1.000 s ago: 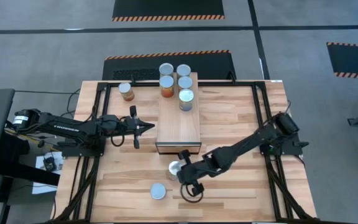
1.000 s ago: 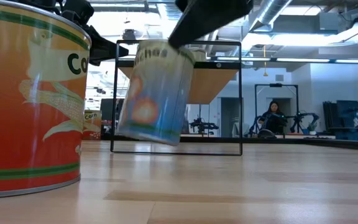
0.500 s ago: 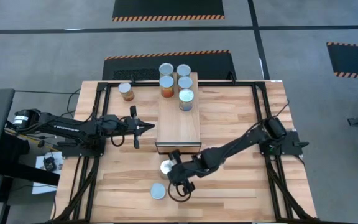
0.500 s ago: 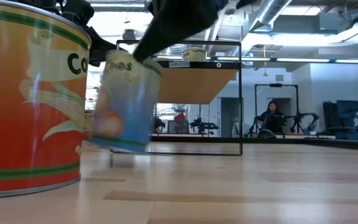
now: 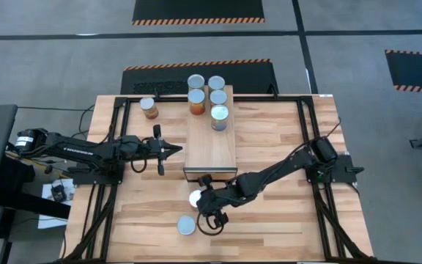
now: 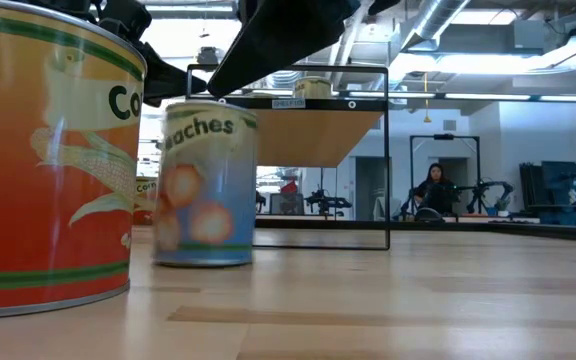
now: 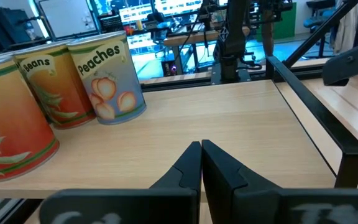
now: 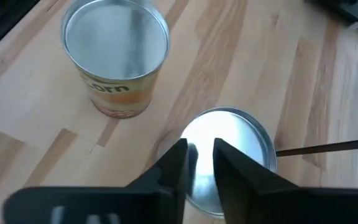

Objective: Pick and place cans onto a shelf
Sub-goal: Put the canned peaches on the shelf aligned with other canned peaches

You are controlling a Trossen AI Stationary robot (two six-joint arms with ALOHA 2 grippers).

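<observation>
The right gripper (image 5: 198,199) hovers over a peaches can (image 6: 206,183) standing upright on the table (image 5: 269,158) just before the shelf (image 5: 210,139), jaws slightly apart above its lid. Five cans stand on the shelf. The left gripper (image 7: 201,149), jaws together, waits beside it.
</observation>
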